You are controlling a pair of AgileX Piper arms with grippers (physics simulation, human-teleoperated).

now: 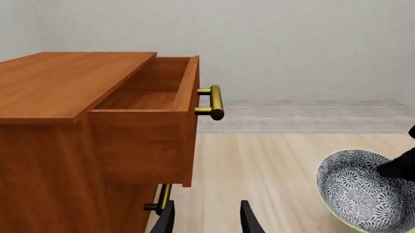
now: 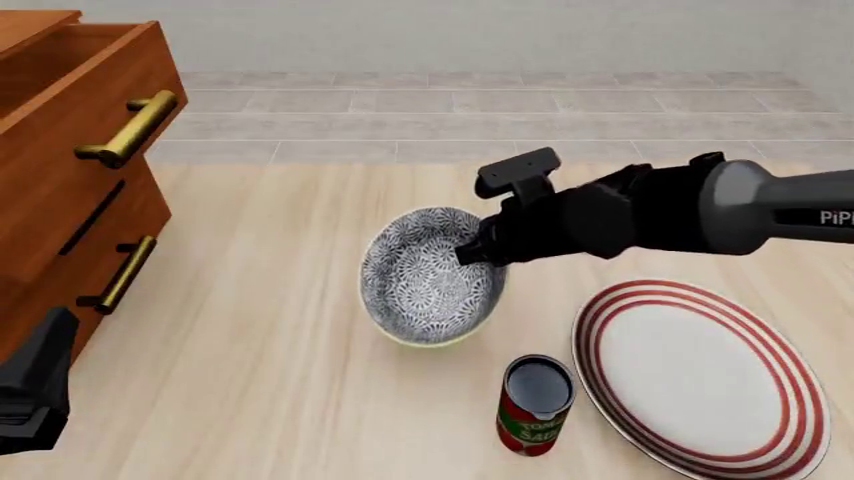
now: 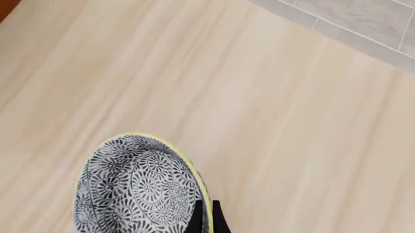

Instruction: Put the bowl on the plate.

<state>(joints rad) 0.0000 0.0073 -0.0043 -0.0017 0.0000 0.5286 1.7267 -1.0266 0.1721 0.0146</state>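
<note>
The bowl [image 2: 424, 285], grey-and-white floral with a yellow-green rim, is tilted so its inside faces the front camera. It sits left of the plate and looks raised off the table. My right gripper [image 2: 477, 250] is shut on the bowl's right rim; in the right wrist view its fingertips [image 3: 196, 219] pinch the rim of the bowl [image 3: 133, 189]. The white plate [image 2: 701, 375] with red rings lies flat at the front right. My left gripper [image 1: 206, 221] is open and holds nothing, low beside the cabinet. The bowl [image 1: 360, 191] shows at the edge of the left wrist view.
A wooden cabinet [image 2: 67, 150] with brass handles stands at the left, its top drawer [image 1: 152, 104] pulled open. A red-and-green can [image 2: 534, 405] stands upright just in front of the bowl, close to the plate's left edge. The wooden table ends at a tiled floor behind.
</note>
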